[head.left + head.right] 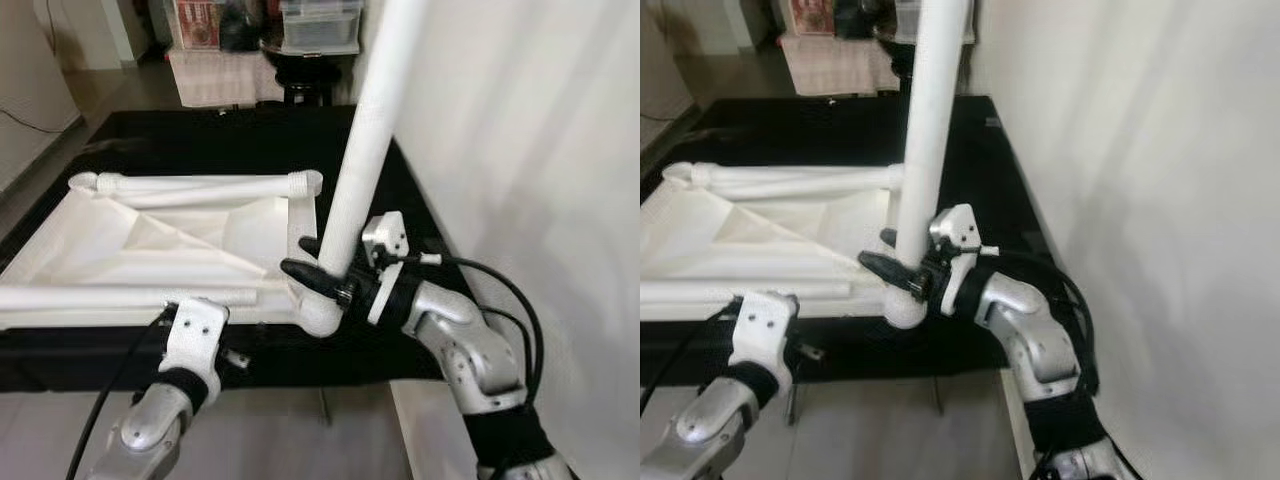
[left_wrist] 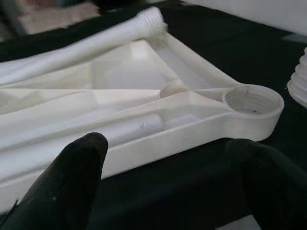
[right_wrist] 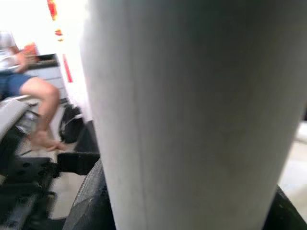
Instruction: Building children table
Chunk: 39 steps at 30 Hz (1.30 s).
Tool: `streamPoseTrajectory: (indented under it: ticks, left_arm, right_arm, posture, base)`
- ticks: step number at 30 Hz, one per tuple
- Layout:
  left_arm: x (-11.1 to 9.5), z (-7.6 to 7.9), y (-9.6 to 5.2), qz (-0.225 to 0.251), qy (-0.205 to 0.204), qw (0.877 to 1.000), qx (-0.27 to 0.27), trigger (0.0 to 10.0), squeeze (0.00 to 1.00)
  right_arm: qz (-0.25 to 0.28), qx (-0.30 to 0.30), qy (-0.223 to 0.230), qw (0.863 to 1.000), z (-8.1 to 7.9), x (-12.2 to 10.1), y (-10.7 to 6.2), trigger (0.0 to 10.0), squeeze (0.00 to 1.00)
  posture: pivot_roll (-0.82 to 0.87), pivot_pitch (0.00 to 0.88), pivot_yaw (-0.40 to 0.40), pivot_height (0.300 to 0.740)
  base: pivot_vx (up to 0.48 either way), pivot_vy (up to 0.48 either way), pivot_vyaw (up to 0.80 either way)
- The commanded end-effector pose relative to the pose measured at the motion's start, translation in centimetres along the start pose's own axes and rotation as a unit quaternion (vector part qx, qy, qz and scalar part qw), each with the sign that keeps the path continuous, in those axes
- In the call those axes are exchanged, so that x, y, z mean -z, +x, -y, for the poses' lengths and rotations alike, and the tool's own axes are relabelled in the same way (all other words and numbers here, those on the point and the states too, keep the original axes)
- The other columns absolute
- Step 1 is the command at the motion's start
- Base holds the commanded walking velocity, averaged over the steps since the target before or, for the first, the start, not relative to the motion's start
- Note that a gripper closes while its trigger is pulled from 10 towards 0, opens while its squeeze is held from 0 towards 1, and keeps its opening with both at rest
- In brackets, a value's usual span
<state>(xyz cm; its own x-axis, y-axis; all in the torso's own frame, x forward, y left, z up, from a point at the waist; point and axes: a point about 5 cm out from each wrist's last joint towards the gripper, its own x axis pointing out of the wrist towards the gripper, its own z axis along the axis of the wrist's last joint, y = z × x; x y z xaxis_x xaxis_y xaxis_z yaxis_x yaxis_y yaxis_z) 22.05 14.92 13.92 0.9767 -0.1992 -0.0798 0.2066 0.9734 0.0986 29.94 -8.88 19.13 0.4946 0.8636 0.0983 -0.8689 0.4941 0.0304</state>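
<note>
A white plastic table top (image 1: 150, 240) lies upside down on a black surface. My right gripper (image 1: 325, 262) is shut on a long white table leg (image 1: 365, 130), held nearly upright with its lower end (image 1: 320, 315) at the top's near right corner. In the left wrist view that corner's threaded socket (image 2: 252, 103) is empty, and the leg's ribbed end (image 2: 300, 81) is just beside it. My left gripper (image 2: 168, 146) is open at the top's near edge, holding nothing. Two more legs lie on the top, one along the far edge (image 1: 200, 187) and one along the near edge (image 1: 120, 297).
The black surface (image 1: 420, 200) ends just in front of me. A white wall (image 1: 540, 150) stands close on the right. Shelves with boxes (image 1: 320, 30) are at the back. A seated person (image 3: 29, 81) appears in the right wrist view. Cables (image 1: 500, 290) trail from both wrists.
</note>
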Motion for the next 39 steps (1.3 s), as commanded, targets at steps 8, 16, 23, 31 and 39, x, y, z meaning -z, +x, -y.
streamPoseTrajectory:
  ticks: [8, 16, 23, 31, 39]
  left_arm:
    - [0.7, -0.7, -0.4, -0.019, 0.011, 1.000, -0.008, 10.0, 0.00]
    - [0.8, -1.1, -0.5, -0.019, 0.022, 0.999, -0.017, 10.0, 0.00]
    - [0.7, -2.3, -0.5, -0.015, 0.038, 0.997, -0.063, 10.0, 0.00]
    - [0.7, -2.0, -0.5, -0.013, 0.055, 0.997, -0.046, 10.0, 0.00]
    - [0.7, -1.6, -0.3, -0.009, 0.078, 0.997, -0.021, 10.0, 0.00]
  right_arm:
    - [0.005, 0.011, -0.016, 1.000, -0.2, -0.3, 0.6, 10.0, 0.00]
    - [0.013, 0.059, -0.027, 0.998, 0.5, -0.4, 1.4, 10.0, 0.00]
    - [0.026, 0.078, -0.029, 0.996, 0.9, -1.0, 2.3, 10.0, 0.00]
    - [0.029, 0.126, -0.027, 0.991, 1.4, -0.9, 2.7, 10.0, 0.00]
    - [0.027, 0.214, -0.031, 0.976, 4.2, -1.3, 2.9, 10.0, 0.00]
  posture:
    - [-0.15, 0.046, -0.005, 0.740]
    - [-0.15, 0.054, -0.001, 0.740]
    - [-0.14, 0.062, -0.010, 0.740]
    - [-0.13, 0.066, -0.007, 0.740]
    - [-0.13, 0.061, -0.005, 0.740]
  base:
    - [0.000, 0.000, 0.00]
    - [0.000, 0.070, 0.00]
    - [0.000, 0.411, 0.00]
    - [0.000, 0.000, 0.00]
    - [0.000, 0.000, 0.00]
